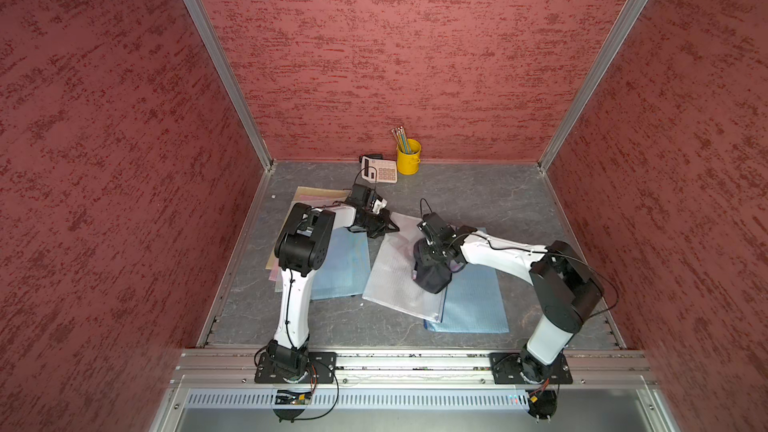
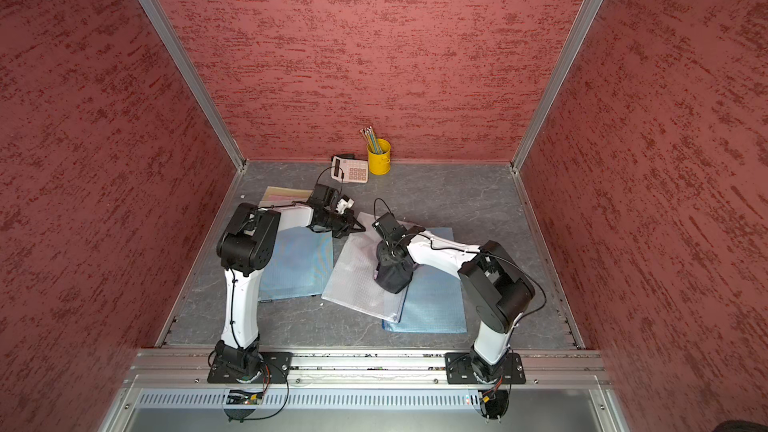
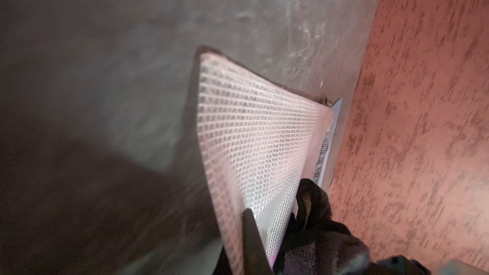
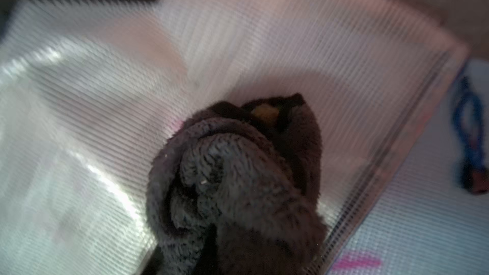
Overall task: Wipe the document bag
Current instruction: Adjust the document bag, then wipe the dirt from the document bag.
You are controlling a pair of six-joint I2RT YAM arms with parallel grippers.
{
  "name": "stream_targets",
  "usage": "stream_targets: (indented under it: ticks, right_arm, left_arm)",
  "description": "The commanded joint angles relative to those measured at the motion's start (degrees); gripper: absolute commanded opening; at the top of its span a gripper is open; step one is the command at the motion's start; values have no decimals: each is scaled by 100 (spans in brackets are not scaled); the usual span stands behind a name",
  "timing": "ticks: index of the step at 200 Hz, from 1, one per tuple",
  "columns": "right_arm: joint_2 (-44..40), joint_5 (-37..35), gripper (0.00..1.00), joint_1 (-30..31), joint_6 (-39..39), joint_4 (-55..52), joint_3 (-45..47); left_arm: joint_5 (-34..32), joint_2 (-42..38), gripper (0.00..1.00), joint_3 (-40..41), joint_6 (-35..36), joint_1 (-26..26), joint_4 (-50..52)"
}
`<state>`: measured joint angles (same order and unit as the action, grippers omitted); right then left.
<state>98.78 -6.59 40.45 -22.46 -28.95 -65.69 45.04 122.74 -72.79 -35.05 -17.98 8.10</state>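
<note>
Both top views: a blue folder stack (image 1: 345, 272) lies near the left edge of the grey surface (image 1: 498, 201). Left gripper (image 1: 390, 227), jaws closed, pinches the far corner of the white mesh document bag (image 1: 395, 280), which lies mid-surface and overlaps a second blue folder (image 1: 473, 309). Right gripper (image 1: 429, 268), jaws clamped on a dark cloth (image 1: 434, 282), presses it onto the bag's right half.
</note>
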Motion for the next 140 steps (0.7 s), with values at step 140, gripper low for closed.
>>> stream_targets:
  ticks: [140]
  right_arm:
    - [-887, -333, 0, 1569, -3017, -1397, 2182]
  left_arm:
    - [-1754, -717, 0, 1444, -2307, -133, -2531]
